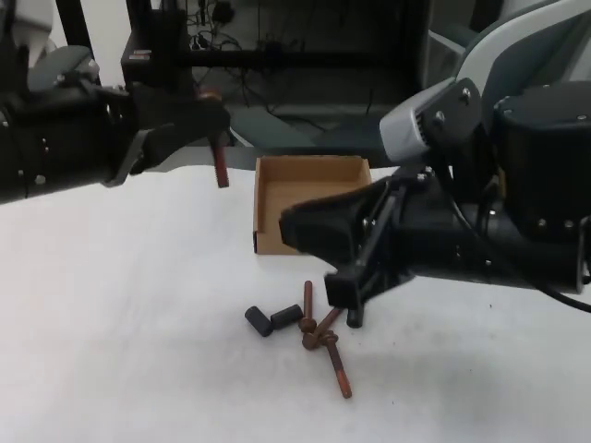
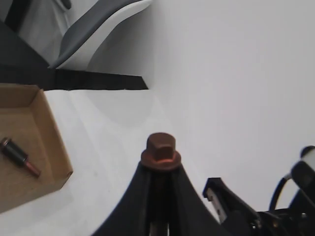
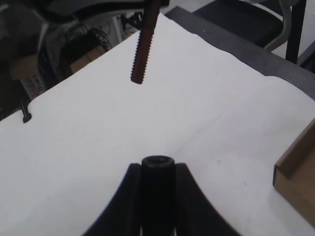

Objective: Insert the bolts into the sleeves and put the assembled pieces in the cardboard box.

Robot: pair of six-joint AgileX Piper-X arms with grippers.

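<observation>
Left hand (image 2: 161,172) grips one bolt (image 2: 161,148); right hand (image 3: 158,178), one sleeve (image 3: 158,164).

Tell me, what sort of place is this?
Probably a robotics lab or workshop: robot arms over a white bench, loose bolts and sleeves near a cardboard box, cables and dark racks behind.

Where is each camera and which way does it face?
High view: behind the arms, facing forward-down over the white bench; both arms show.
Left wrist view: on left arm, over left gripper holding rust-brown threaded bolt.
Right wrist view: on right arm, over right gripper holding black cylindrical sleeve.
All three share the bolt and brown cardboard box.
</observation>
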